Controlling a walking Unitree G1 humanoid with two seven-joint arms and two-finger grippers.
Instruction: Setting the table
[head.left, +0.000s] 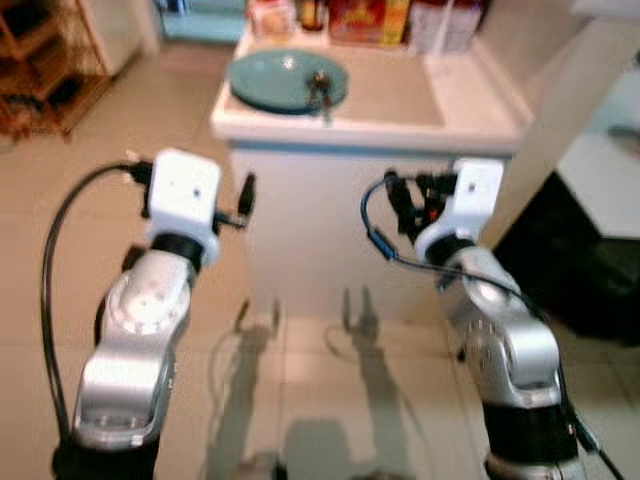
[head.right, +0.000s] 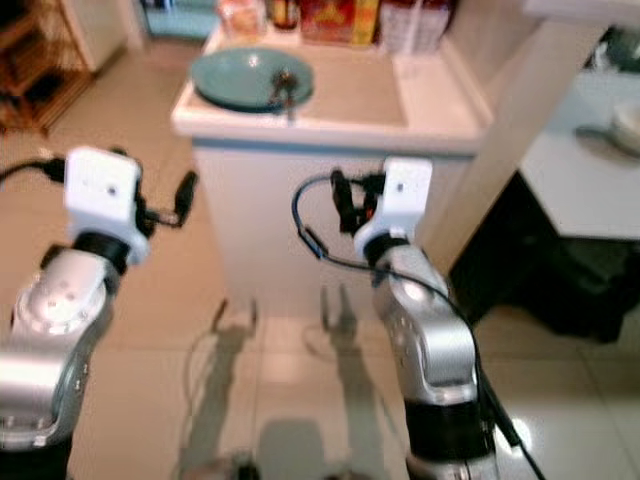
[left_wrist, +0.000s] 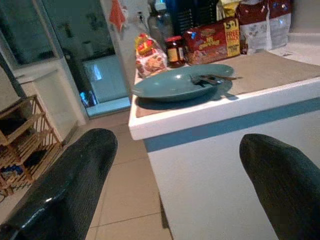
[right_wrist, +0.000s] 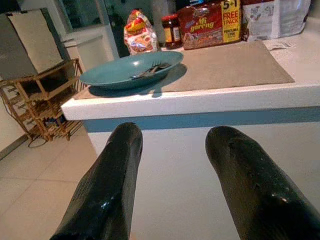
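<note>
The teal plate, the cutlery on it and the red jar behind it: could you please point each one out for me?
teal plate (right_wrist: 112, 75), right wrist view, on its near rim.
cutlery (left_wrist: 209, 78), left wrist view, on the handles lying in the plate.
red jar (left_wrist: 175, 51), left wrist view, on its body.

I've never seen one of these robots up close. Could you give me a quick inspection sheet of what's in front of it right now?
Surface: white counter with a beige placemat.
Job's things: teal plate on the placemat's end, cutlery lying in it.
Clutter: jar, red packet, bread bag at the back.
Grippers: left gripper and right gripper open, empty, short of the counter.
Cables: black cable on left arm.
Surroundings: wooden rack, tiled floor.
</note>
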